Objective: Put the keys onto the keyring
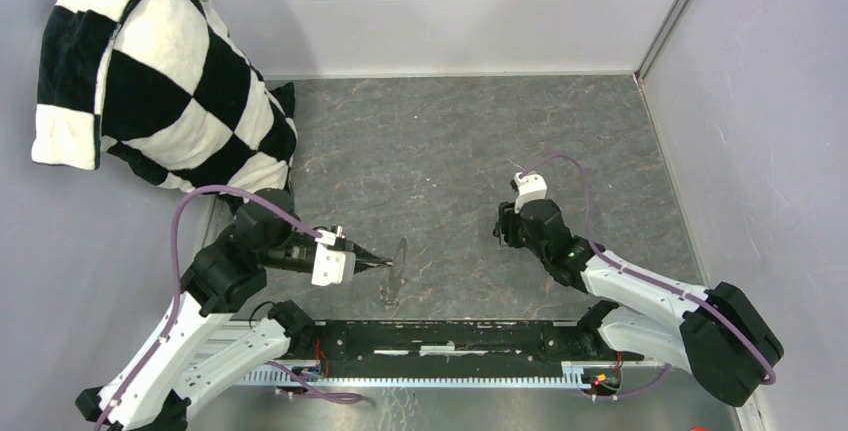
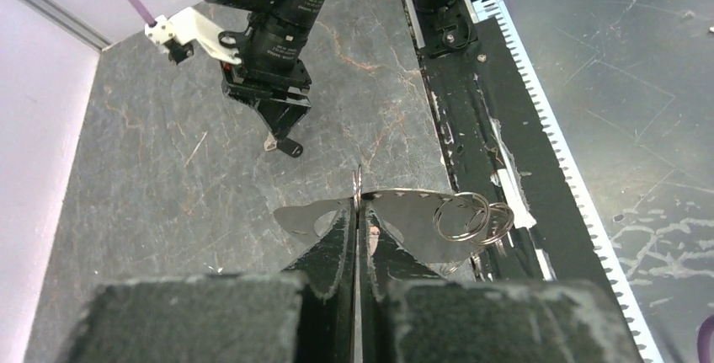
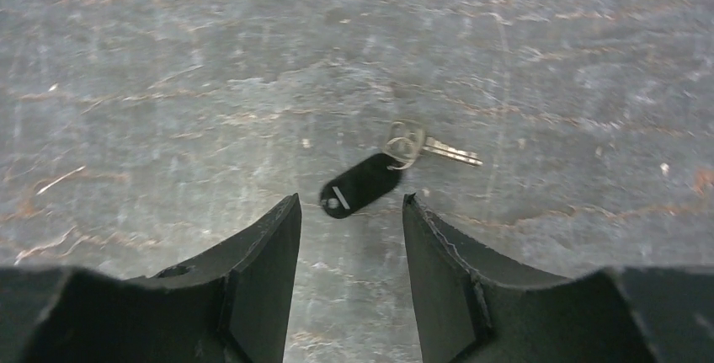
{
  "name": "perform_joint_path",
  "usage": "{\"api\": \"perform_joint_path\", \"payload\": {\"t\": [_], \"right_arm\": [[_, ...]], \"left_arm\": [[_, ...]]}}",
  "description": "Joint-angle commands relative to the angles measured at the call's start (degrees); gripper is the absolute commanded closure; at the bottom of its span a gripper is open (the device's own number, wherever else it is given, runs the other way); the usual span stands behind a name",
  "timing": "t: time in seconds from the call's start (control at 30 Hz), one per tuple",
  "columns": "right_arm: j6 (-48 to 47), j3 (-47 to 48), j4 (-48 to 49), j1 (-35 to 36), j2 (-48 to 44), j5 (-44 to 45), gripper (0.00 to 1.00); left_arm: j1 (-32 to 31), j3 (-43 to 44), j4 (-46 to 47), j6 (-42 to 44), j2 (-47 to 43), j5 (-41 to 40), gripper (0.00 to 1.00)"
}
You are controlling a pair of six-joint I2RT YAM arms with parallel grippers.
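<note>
My left gripper (image 1: 384,263) (image 2: 358,211) is shut on the keyring (image 1: 397,269) (image 2: 357,184) and holds it upright above the table. The keyring is a thin silvery loop, seen edge-on in the left wrist view. A flat shiny metal piece (image 2: 404,221) and small split rings (image 2: 471,216) hang on it. A key with a black plastic tag (image 3: 360,184) and a silver blade (image 3: 453,155) lies flat on the table. My right gripper (image 3: 351,203) (image 1: 507,229) hovers over it, open, with the tag just beyond its tips and nothing between its fingers. In the top view this key is hidden under the right gripper.
A black-and-white checkered cloth (image 1: 150,81) is heaped at the back left against the wall. A black rail with a toothed strip (image 1: 450,346) runs along the near edge between the arm bases. Grey walls close in the back and the right side (image 1: 760,151).
</note>
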Motion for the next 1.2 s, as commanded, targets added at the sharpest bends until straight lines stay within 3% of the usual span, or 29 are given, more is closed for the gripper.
{"api": "perform_joint_path", "payload": {"t": [0.0, 0.1, 0.27, 0.43, 0.77, 1.0, 1.17], "right_arm": [[4.14, -2.7, 4.35, -3.11, -1.38, 3.69, 0.45], [5.39, -4.77, 5.73, -4.74, -2.32, 4.0, 0.41], [7.56, -3.5, 3.69, -7.02, -0.47, 4.3, 0.18], [8.29, -1.5, -0.32, -8.6, 1.73, 4.47, 0.02], [11.2, 1.09, -6.07, -11.3, 8.55, 2.68, 0.02], [12.09, -1.14, 0.94, -11.32, 9.25, -1.52, 0.02], [13.17, 0.39, 0.39, -11.33, 11.42, -1.31, 0.04]], "left_arm": [[0.0, 1.6, 3.45, -6.57, 1.64, -2.31, 0.98], [0.05, 2.24, 2.54, -7.38, 2.61, -3.72, 0.98], [0.02, 2.61, 2.0, -8.87, 3.4, -4.78, 0.98], [0.0, 3.28, 2.77, -11.13, 3.61, -5.48, 0.98], [0.0, 3.08, 3.84, -13.88, 3.38, -6.83, 0.98], [0.03, 2.74, 4.68, -15.41, 4.18, -6.8, 0.98], [0.08, 2.58, 3.91, -14.93, 3.15, -7.35, 0.98]]}}
